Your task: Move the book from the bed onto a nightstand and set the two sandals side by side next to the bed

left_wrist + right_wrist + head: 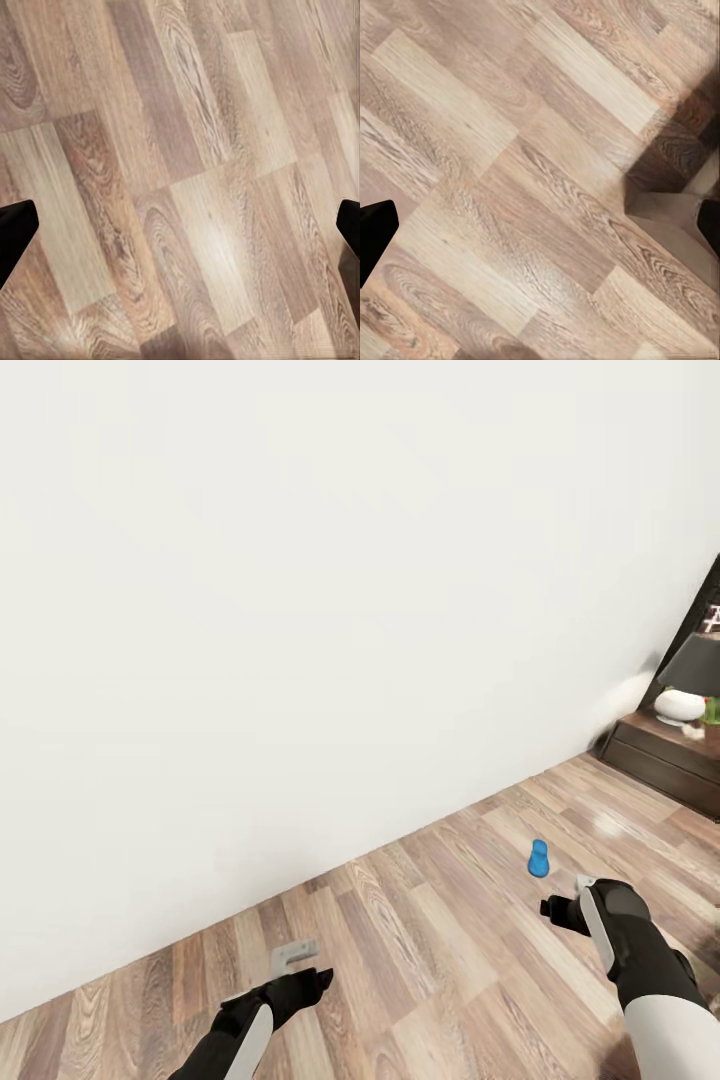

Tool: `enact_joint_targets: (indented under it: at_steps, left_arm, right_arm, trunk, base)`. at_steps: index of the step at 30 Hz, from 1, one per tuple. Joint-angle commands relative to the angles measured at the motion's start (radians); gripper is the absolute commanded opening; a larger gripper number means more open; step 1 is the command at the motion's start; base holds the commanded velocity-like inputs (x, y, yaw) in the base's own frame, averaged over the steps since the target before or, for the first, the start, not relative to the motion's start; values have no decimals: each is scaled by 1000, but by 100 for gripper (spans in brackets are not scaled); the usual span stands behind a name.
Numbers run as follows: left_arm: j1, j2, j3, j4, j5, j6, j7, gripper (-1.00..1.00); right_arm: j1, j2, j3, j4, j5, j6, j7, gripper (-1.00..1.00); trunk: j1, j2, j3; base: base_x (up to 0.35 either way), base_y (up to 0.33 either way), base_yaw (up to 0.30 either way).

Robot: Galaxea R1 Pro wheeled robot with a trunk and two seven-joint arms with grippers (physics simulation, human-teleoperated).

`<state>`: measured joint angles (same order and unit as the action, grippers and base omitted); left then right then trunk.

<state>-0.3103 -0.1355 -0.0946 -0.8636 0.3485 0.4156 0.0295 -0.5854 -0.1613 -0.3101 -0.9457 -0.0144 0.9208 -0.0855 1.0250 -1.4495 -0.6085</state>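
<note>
One bright blue sandal [538,858] lies on the wooden floor [420,920] at the right, a short way from the white wall. My right gripper [568,897] hovers just nearer than it and apart from it, open and empty. Low at the left, my left gripper [305,968] is also open and empty. In the left wrist view its dark fingertips [15,232] stand wide apart over bare planks, and the right wrist view shows the same for the right fingertips [376,229]. The book is out of view, but a corner of the bed shows at the right of the right wrist view.
A plain white wall [300,610] takes up most of the head view. At the far right stands a dark-brown low cabinet [660,760], cut off by the frame edge, carrying a lamp [690,680] with a dark shade and white base. Wooden floor runs between my arms.
</note>
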Motion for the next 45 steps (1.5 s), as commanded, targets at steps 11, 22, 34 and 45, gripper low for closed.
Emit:
enact_joint_targets:
  at_steps: [11,22,34,45]
  left_arm:
    - [-1,3,5,-3,11,16,3,100]
    - [-1,3,25,-2,9,55,3,100]
    - [1,5,129,9,7,89,4,100]
    - [3,12,150,26,8,91,3,100]
  right_arm:
    - [8,1,0,-34,0,10,-3,100]
    - [14,18,13,-71,1,38,-3,100]
    - [122,47,88,-288,-4,42,1,100]
    - [154,80,158,-353,-6,41,2,100]
  trunk:
    - [0,-1,3]
    - [0,-1,17]
    - [0,-1,34]
    - [0,-1,50]
  base:
    - [0,0,-258]
    - [0,0,-191]
    - [0,0,-140]
    - [0,0,-110]
